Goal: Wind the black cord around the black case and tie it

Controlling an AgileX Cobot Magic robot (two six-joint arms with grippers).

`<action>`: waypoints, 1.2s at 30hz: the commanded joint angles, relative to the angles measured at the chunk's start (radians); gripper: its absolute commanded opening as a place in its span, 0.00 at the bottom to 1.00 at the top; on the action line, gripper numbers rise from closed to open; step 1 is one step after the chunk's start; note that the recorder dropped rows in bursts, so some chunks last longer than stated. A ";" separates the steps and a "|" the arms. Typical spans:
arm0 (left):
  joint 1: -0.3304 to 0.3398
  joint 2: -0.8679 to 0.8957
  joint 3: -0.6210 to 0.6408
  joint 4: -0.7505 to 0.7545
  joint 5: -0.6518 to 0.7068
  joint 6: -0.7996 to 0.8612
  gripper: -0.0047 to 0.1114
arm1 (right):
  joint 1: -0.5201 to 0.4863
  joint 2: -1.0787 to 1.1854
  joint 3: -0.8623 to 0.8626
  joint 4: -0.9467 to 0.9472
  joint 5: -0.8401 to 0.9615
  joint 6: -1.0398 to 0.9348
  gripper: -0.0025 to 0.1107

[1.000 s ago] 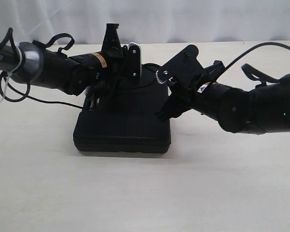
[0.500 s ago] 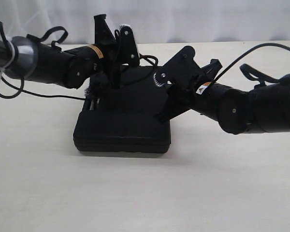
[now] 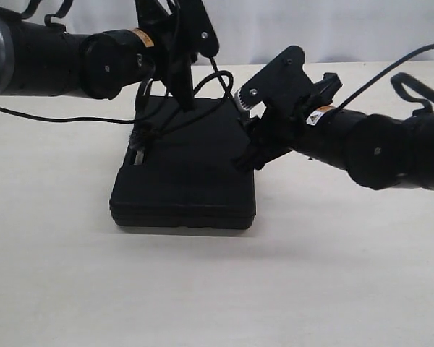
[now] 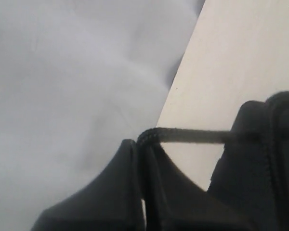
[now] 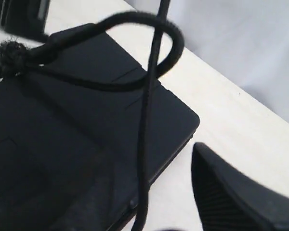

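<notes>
Pinching the black cord (image 4: 192, 135) in the left gripper (image 4: 142, 144), both fingers pressed fully together on the braid with no gap between them. Hanging that gripper above the far end of the black case (image 3: 184, 181), fingertips pointing nearly level, only slightly down, and holding one strand raised off the lid. Resting the case flat on the pale table (image 3: 311, 275), roughly in the middle, between the two arms. Draping the rest of the cord over the far half of the lid, curving it in an open loop that crosses the raised strand. Showing the frayed knot (image 5: 9, 55) down near the case's left edge, touching the lid or just above it; not managing to tell which. Holding the right gripper (image 3: 246, 160) over the case's right edge, tilted down toward the lid. Showing only one of its fingers (image 5: 231, 202) in the right wrist view, set well off to the side, jaws standing wide apart and gripping nothing. Running the cord past that finger without touching it. Hanging a white curtain (image 3: 347, 29) behind the table.
</notes>
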 commanded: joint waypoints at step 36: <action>-0.049 -0.017 -0.005 0.002 0.025 -0.009 0.04 | 0.007 0.132 -0.026 -0.254 -0.074 0.438 0.06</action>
